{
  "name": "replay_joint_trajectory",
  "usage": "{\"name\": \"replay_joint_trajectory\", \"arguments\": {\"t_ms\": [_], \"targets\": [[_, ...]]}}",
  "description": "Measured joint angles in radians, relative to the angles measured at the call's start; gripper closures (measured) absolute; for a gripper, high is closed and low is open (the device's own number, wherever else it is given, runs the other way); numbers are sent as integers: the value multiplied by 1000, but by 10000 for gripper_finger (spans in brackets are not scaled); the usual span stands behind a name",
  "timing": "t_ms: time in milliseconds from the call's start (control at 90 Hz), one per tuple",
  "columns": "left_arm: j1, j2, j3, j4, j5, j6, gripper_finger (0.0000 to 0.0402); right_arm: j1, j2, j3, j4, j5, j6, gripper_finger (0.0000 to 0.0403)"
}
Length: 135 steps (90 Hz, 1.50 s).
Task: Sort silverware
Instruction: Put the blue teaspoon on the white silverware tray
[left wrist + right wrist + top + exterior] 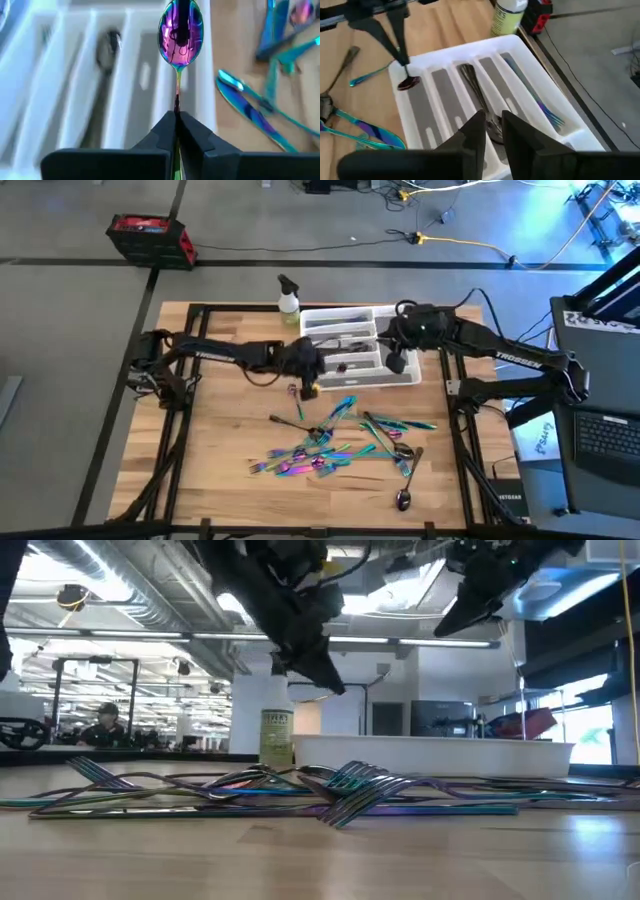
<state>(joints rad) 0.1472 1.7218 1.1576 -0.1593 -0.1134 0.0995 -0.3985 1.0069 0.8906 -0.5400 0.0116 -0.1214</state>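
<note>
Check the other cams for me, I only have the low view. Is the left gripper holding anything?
Observer: Yes. The left gripper is shut on a rainbow spoon, gripped by the handle.
Operator: Where is it relative to the tray?
Observer: The spoon's bowl hangs at the edge of the white tray, on the side facing the pile.
Operator: Right gripper?
Observer: The right gripper is open and empty, above the tray's middle, where a dark spoon lies in a compartment.
</note>
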Motion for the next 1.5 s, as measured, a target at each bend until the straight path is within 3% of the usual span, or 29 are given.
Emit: {"name": "replay_joint_trajectory", "arguments": {"t_ms": [478, 733, 944, 1211, 1500], "targets": [[121, 292, 240, -21, 90, 70, 401, -1, 0, 0, -47, -1, 26, 356], [123, 339, 254, -76, 124, 92, 401, -1, 0, 0, -61, -2, 58, 356], [109, 338, 254, -95, 113, 77, 349, -1, 0, 0, -55, -2, 63, 356], [82, 298, 254, -86, 1, -39, 256, -1, 1, 0, -44, -2, 46, 356], [-76, 176, 256, -271, -282, -105, 245, -1, 1, -1, -48, -3, 34, 356]]}}
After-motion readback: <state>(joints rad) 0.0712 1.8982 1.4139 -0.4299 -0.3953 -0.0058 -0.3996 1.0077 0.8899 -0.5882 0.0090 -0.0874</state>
